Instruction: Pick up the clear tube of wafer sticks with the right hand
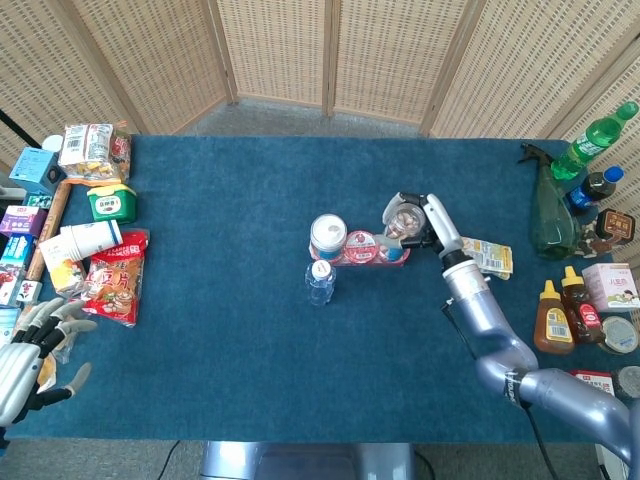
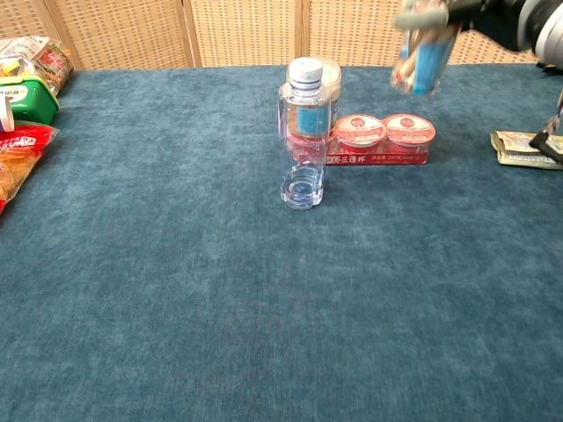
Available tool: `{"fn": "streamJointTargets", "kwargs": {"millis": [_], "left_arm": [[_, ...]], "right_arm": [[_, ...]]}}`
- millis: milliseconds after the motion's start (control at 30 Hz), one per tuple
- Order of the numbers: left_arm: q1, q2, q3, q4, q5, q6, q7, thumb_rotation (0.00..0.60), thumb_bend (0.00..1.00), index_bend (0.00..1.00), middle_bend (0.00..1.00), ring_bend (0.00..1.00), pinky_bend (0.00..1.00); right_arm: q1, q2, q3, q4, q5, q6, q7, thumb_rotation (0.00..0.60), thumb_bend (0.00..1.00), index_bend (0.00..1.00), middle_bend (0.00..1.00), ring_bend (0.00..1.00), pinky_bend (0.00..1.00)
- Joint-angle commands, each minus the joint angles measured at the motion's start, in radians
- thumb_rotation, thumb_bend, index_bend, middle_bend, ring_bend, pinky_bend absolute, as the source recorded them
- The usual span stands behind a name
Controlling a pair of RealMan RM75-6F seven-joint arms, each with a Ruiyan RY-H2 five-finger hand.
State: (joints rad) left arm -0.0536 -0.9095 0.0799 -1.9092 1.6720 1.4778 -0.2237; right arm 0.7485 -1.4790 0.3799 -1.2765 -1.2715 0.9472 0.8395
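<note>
My right hand holds the clear tube of wafer sticks in the air, above and to the right of the red pack of cups. In the chest view the tube is blurred and tilted near the top edge, well clear of the cloth, and that hand and part of its arm show at the frame's top. My left hand hangs at the table's near left corner, fingers spread, holding nothing.
A small water bottle stands in front of a white-lidded can. A snack packet lies right of the cups. Bottles and sauces crowd the right edge, snack bags and boxes the left.
</note>
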Motion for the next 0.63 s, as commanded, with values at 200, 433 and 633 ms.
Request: {"fn": "streamJointTargets", "kwargs": {"millis": [200, 433, 633], "left_arm": [[-0.008, -0.008, -0.002, 0.009, 0.003, -0.006, -0.009, 0.6, 0.43, 0.29, 0.16, 0.0, 0.0], [-0.015, -0.02, -0.002, 0.027, 0.004, -0.013, -0.029, 0.6, 0.44, 0.29, 0.16, 0.0, 0.0], [-0.014, -0.021, -0.001, 0.04, 0.006, -0.006, -0.043, 0.6, 0.43, 0.29, 0.16, 0.0, 0.0]], "right_arm": [[-0.045, 0.135, 0.105, -0.305, 0.074, 0.112, -0.152, 0.6, 0.11, 0.58, 0.99, 0.91, 0.94], [-0.055, 0.174, 0.127, -0.407, 0.109, 0.126, -0.211, 0.6, 0.11, 0.58, 0.99, 0.91, 0.94], [-0.06, 0.179, 0.127, -0.426, 0.125, 0.13, -0.23, 0.6, 0.11, 0.58, 0.99, 0.91, 0.94]]}}
